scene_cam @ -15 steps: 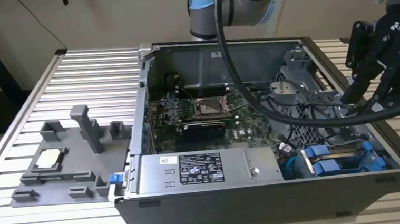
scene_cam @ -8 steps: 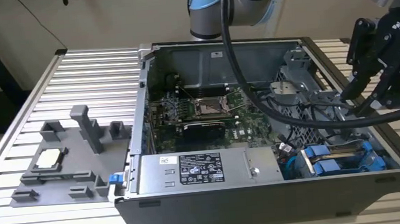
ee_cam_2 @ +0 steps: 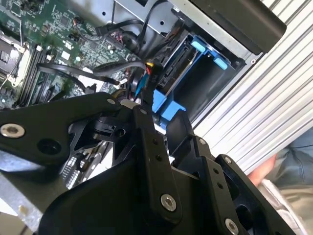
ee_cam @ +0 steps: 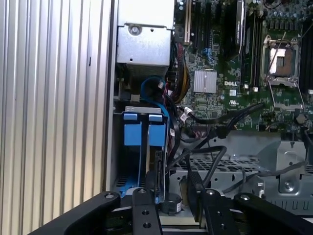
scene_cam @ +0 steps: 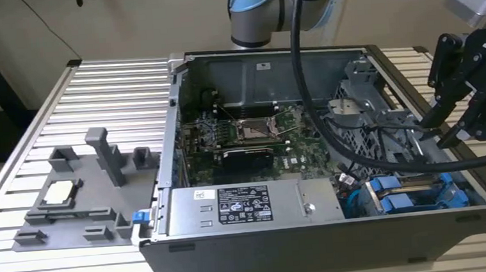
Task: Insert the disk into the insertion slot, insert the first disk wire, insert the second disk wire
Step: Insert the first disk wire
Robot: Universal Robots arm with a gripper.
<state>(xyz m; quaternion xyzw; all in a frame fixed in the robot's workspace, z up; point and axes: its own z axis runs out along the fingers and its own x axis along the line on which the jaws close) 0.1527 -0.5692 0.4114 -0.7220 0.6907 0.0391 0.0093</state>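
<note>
Hovering with gripper over open computer case; two blue drive frames just below, black wires near; gripper partly open.

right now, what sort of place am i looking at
Most likely a robotics lab or test bench for computer assembly. An opened desktop computer case lies on a slatted aluminium table, a grey fixture tray sits beside it, and a robot arm's hand hangs over the case.
</note>
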